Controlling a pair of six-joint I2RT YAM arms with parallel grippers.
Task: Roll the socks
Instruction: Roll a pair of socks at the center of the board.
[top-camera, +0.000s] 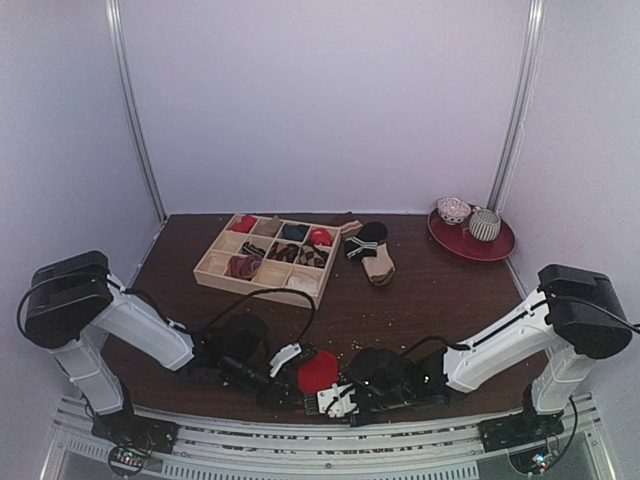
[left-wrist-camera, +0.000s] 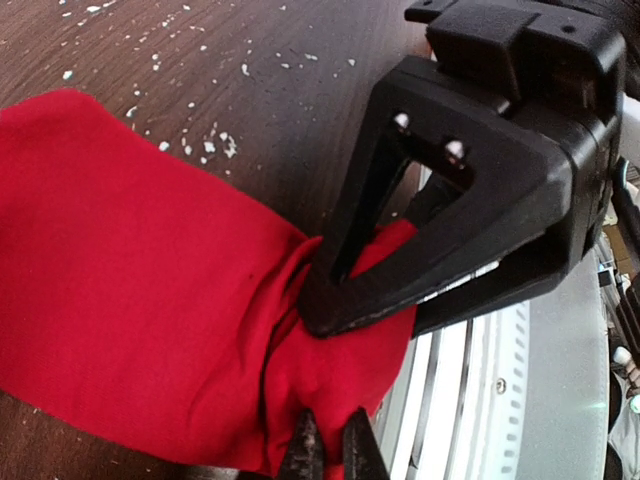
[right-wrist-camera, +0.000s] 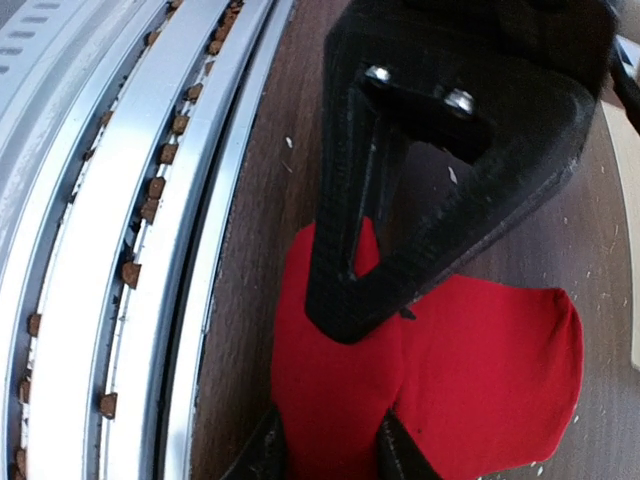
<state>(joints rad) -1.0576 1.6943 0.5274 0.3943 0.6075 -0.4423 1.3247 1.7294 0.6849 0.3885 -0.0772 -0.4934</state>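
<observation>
A plain bright red sock (top-camera: 320, 370) lies on the dark wooden table close to its near edge. My left gripper (left-wrist-camera: 333, 445) is shut on a bunched fold of this sock (left-wrist-camera: 130, 270) at its near end. My right gripper (right-wrist-camera: 333, 450) meets it from the other side, jaws standing either side of a ridge of the red fabric (right-wrist-camera: 470, 370) and pressing on it. Seen from above, the left gripper (top-camera: 290, 392) and right gripper (top-camera: 327, 397) almost touch at the sock's near edge. No other sock lies by the grippers.
A wooden compartment box (top-camera: 213, 263) with several rolled socks sits at the back. A black white-striped sock (top-camera: 362, 242) and a tan sock (top-camera: 380, 267) lie beside it. A red plate (top-camera: 497, 246) holds a patterned bowl and a ribbed cup. A metal rail (right-wrist-camera: 120, 250) runs along the near edge.
</observation>
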